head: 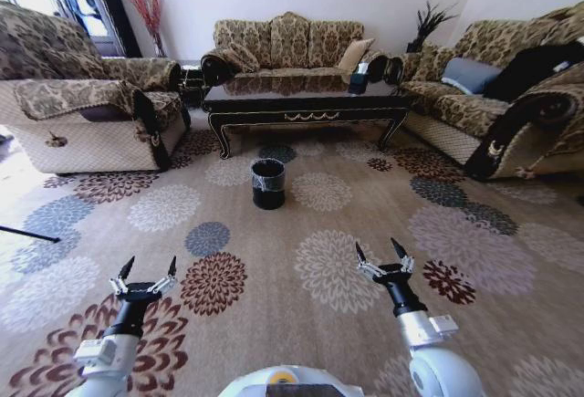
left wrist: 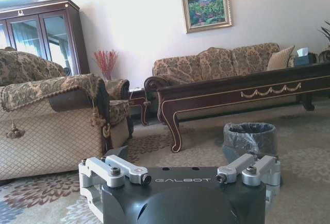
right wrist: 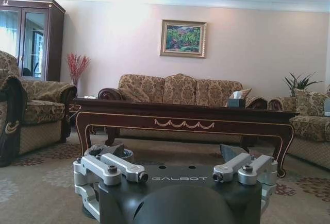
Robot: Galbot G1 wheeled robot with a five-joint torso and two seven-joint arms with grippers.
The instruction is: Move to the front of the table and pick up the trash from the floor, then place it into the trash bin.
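Nearest the robot, the left gripper (head: 146, 269) is hanging low over the patterned carpet (head: 301, 233) at near left, its fingers spread wide and gripping nothing; the right gripper (head: 382, 253) is hovering level with it at near right, equally wide and equally empty; both arms are reaching forward, fingers pointing toward the far end of the room. Farther out, between the grippers and the furniture, the trash bin (head: 268, 183) is standing upright on the carpet, slightly left of centre, its thin grey liner folded over the rim; judging by its build, it is probably light and could tip if bumped. Behind it, the table (head: 308, 105) is stretching across in front of the far sofa (head: 290, 46), with a tissue box (head: 359, 78) sitting toward its right end. As for the trash, I cannot tell where it is lying; no bottle or paper is discernible on the carpet. By the task's wording I am judging it light and easily crushed, paper soft and plastic slippery, so a gentle grip across the middle should be suiting it.
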